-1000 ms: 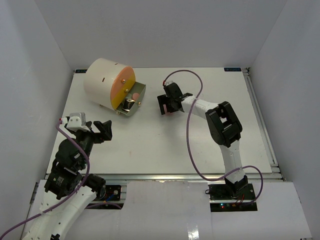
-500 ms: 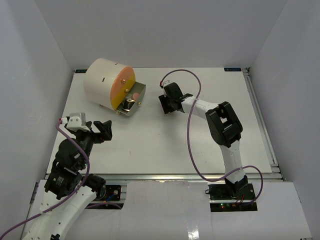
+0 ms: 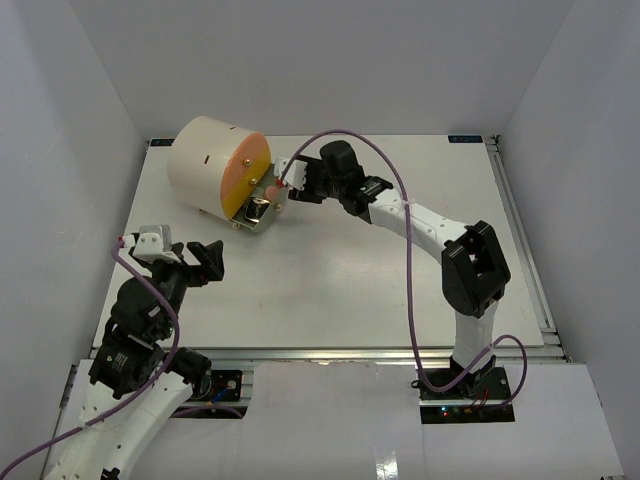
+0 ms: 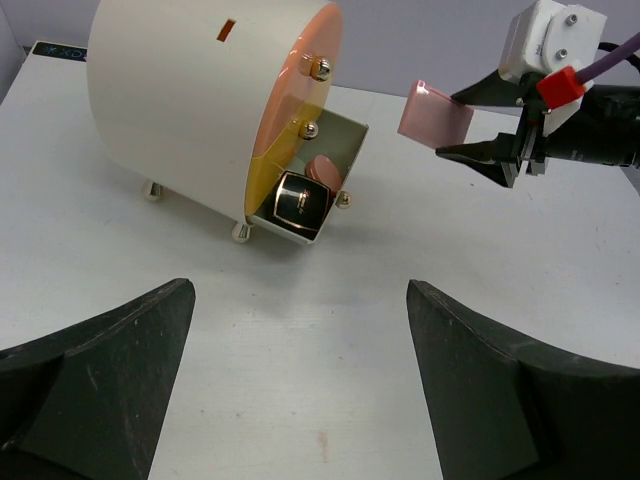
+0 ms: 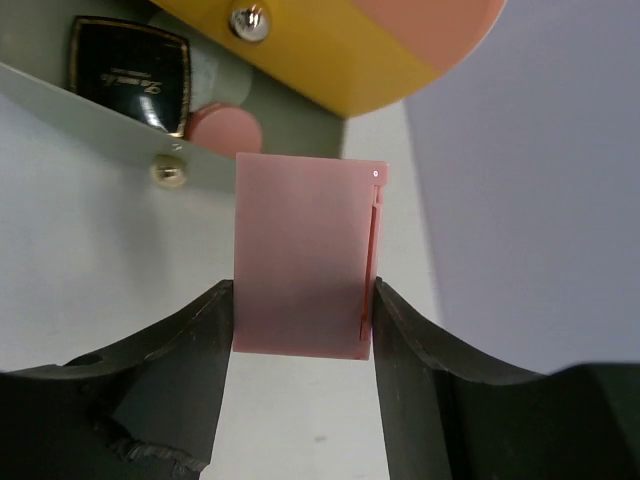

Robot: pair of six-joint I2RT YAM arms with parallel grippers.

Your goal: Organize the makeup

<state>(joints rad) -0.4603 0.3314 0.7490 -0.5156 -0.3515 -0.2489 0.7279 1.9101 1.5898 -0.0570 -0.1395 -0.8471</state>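
Gaping empty at lower left, the left hand point(image 3: 205, 260) is unused. At upper left, a black-gold compact point(image 4: 303, 200) and a pink round piece point(image 4: 322, 172) are stowed in the open drawer point(image 4: 343, 145); the compact's gold script cannot be read. Right of it, a pink pad point(image 5: 300, 265) is pinched by the right hand point(image 4: 450, 125), not yet placed.

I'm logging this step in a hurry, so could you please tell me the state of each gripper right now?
Left gripper: open, empty.
Right gripper: shut on the pink case.
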